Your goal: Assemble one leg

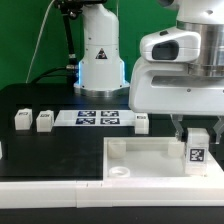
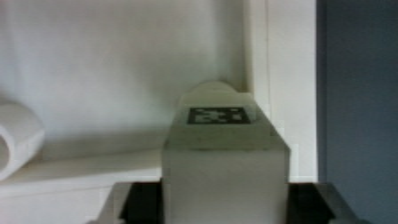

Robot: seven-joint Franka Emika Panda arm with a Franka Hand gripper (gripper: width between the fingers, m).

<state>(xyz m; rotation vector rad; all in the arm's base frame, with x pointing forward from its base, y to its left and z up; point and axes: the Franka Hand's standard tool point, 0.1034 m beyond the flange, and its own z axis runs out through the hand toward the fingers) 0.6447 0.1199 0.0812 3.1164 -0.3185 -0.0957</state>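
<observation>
One leg [image 1: 197, 148] is in the claw [image 1: 196, 131], whose fingers are closed on its upper part, and it is held upright at the corner of the white rimmed panel [image 1: 140, 158] at the exterior view's right. In the wrist view the same leg [image 2: 224, 150] fills the middle, tag facing the camera, with the panel's surface [image 2: 107, 80] pale behind it and a curved edge at one side that may be a socket rim [image 2: 18, 135]; I cannot tell whether the leg's foot touches the panel yet.

Three more legs sit on the dark table [image 1: 40, 98] along the far row: two [image 1: 22, 119] [image 1: 44, 119] toward the exterior view's left of the marker board [image 1: 96, 117], one [image 1: 141, 122] just beside its right end.

The chief risk, as I judge it, is misalignment: the target socket is hidden under the claw, so the post may turn askew in the hole and tilt or slip in the grip. Pressing down then could shove the panel across the table. Another socket [image 1: 120, 172] shows near the front edge.
</observation>
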